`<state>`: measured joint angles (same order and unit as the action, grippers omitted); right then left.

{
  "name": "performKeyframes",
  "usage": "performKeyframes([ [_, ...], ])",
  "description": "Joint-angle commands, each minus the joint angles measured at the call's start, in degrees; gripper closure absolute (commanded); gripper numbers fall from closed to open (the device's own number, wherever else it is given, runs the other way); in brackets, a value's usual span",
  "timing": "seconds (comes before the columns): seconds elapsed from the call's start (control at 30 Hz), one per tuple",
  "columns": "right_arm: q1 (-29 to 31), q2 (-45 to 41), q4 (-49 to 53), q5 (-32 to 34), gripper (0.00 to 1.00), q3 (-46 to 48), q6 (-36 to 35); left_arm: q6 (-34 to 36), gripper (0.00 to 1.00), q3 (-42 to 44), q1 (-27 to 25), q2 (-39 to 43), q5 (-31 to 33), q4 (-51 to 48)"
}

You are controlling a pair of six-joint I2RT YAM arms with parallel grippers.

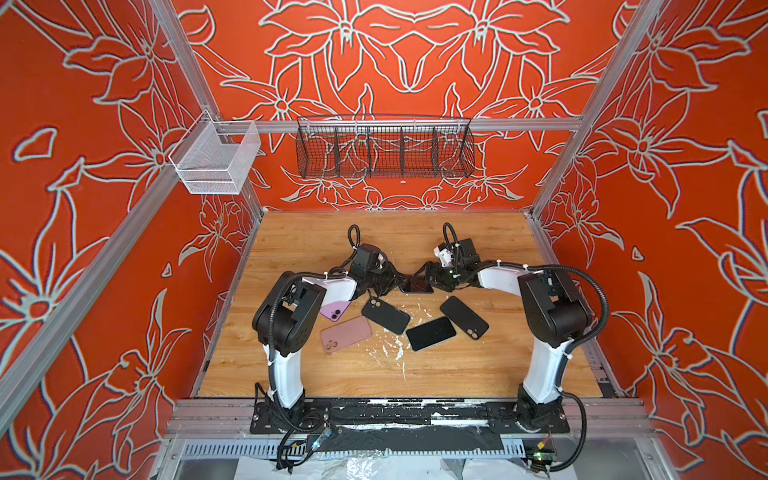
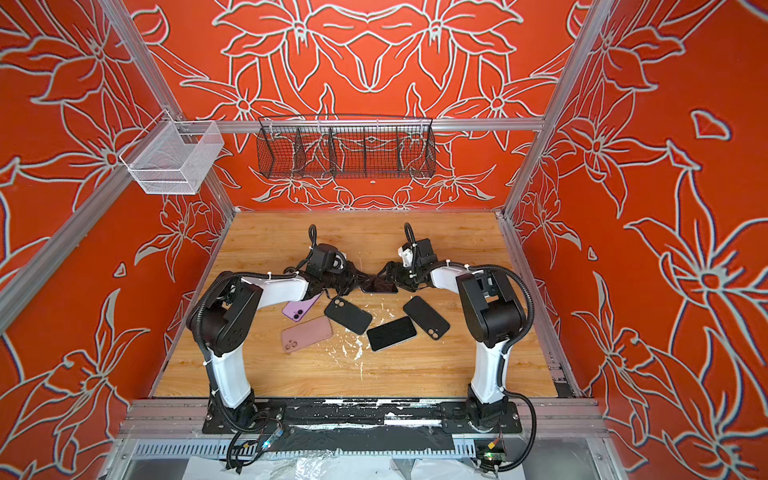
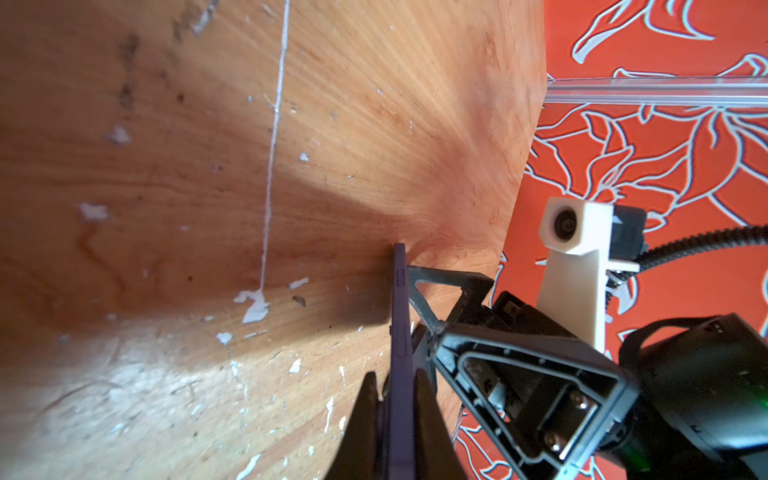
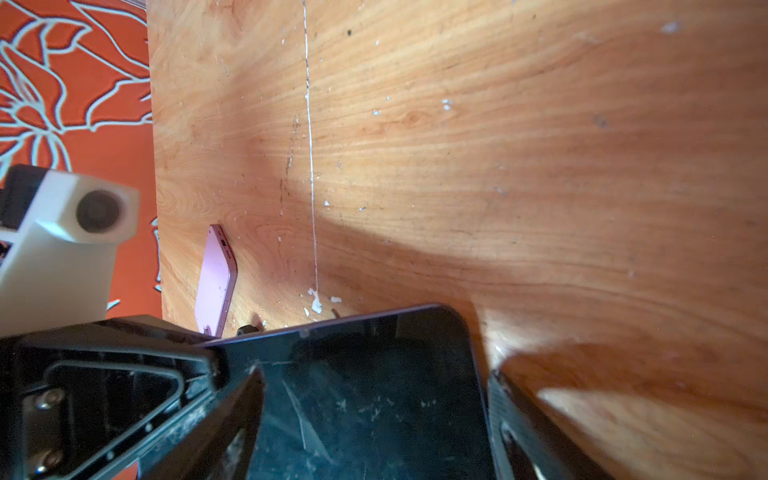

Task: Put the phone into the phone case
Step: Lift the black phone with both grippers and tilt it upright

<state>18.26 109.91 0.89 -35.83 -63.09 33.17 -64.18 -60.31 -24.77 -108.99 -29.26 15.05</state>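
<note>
A dark phone with a purple rim hangs just above the wooden table between both grippers. My left gripper is shut on its thin edge; in the left wrist view the phone shows edge-on between the fingers. My right gripper spans the phone's width, its screen filling the space between the jaws. A pink phone case and a black one lie on the table nearer the front.
A lilac phone lies partly under the left arm and shows as the lilac phone in the right wrist view. A black phone lies screen up beside another black case. Wire baskets hang on the back rail.
</note>
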Motion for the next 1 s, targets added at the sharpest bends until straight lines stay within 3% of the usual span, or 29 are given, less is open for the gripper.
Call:
performKeyframes([
  [0.0,0.8,0.9,8.1,2.2,0.15,1.5,0.8,0.5,0.90,-1.0,-0.4,1.5,-0.2,0.5],
  [0.17,-0.4,-2.8,11.6,2.3,0.15,-0.2,-0.4,0.8,0.90,-1.3,-0.4,2.3,-0.5,0.4],
  [0.57,-6.8,-23.0,28.5,7.0,0.14,-5.8,-2.0,3.9,0.87,-6.9,1.5,8.2,-8.0,0.0],
  [0.8,-9.3,-33.6,23.1,-3.8,0.13,-0.8,-1.0,9.3,0.84,-13.0,2.5,12.2,-15.0,-6.3],
  [0.97,-10.0,-38.1,21.4,-11.2,0.12,0.6,0.2,9.2,0.83,-14.6,2.5,14.4,-20.7,-5.9],
])
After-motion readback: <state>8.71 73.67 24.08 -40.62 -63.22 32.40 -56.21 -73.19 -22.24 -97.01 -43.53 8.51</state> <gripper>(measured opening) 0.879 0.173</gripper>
